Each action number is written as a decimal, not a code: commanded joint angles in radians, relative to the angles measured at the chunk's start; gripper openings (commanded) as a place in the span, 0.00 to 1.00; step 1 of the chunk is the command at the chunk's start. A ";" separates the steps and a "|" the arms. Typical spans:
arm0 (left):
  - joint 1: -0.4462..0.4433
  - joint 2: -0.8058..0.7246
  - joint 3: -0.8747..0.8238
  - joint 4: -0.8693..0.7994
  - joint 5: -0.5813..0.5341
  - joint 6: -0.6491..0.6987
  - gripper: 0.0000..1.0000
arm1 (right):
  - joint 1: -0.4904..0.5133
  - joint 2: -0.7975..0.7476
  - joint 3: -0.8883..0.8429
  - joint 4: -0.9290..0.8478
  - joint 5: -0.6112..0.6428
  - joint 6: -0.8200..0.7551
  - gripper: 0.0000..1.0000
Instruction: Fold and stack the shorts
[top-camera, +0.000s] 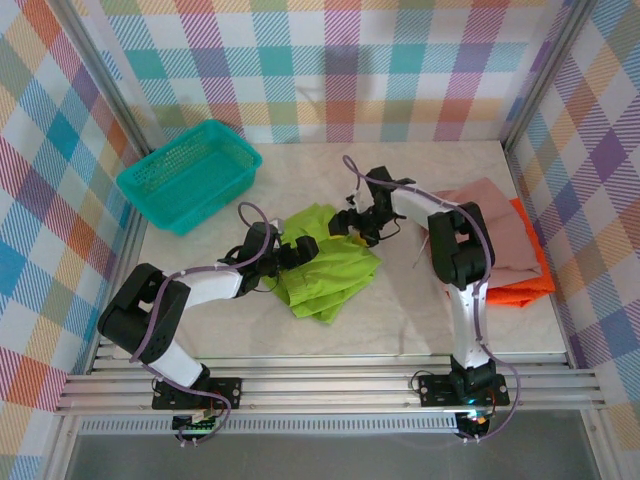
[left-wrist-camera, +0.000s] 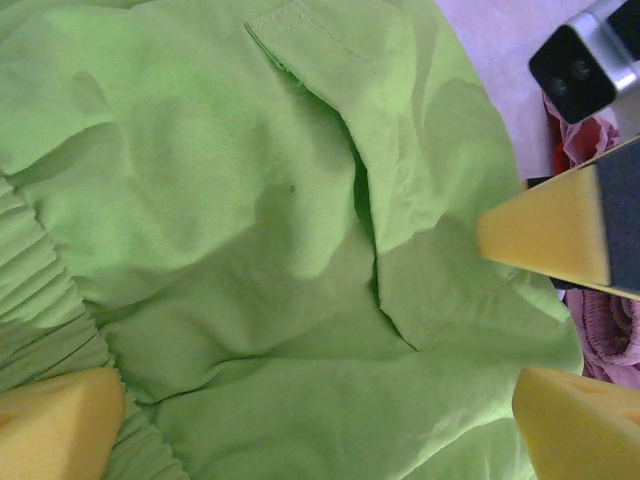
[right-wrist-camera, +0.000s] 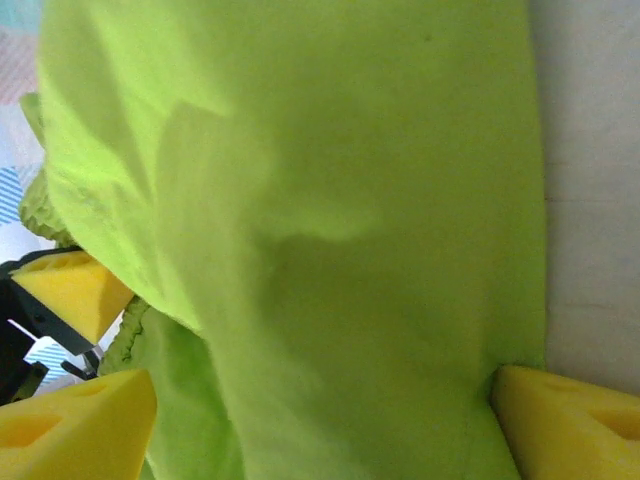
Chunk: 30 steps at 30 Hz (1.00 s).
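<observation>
- Two grippers are down on one garment. The lime green shorts lie crumpled mid-table, closest of the three pairs to the arm bases.
- The left gripper is over the shorts' left edge, jaws spread wide and nothing pinched. In its wrist view the yellow pads stand either side of loose cloth, with the gathered waistband right by the left one.
- The right gripper sits over the far edge of the same shorts. Its jaws are a little narrower and empty, and its pads straddle a smooth green panel.
- On handling, this looks like thin, light, floppy cloth with no stiffness at all. My read is that a single pinch in the middle only bunches it up.
- The elastic waistband looks like the best hold, since it is thicker and grippier. One gripper at each end should let the legs hang flat for folding.
- The pocket seam looks a poor hold, as it would likely lift one layer only.
- Further right, the dusty pink shorts lie flat on top of the bright orange shorts, against the right wall. That looks like the stack the green pair joins.
- Farthest off, in the far-left corner, the teal basket sits well apart from the action.
</observation>
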<state>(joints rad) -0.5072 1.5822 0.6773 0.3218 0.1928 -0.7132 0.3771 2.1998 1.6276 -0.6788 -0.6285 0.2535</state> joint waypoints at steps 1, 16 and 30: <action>0.010 0.047 -0.045 -0.116 0.000 -0.018 1.00 | -0.007 0.038 0.031 -0.037 0.015 -0.003 0.81; 0.009 -0.064 -0.074 -0.127 -0.032 -0.021 1.00 | 0.017 -0.047 0.017 -0.013 0.192 -0.038 0.04; 0.016 -0.538 -0.051 -0.377 -0.127 0.028 1.00 | 0.106 -0.266 0.115 -0.286 0.799 -0.146 0.00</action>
<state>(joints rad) -0.5026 1.0687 0.6128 0.0292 0.0994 -0.7078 0.4732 1.9831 1.7042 -0.8555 -0.0071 0.1631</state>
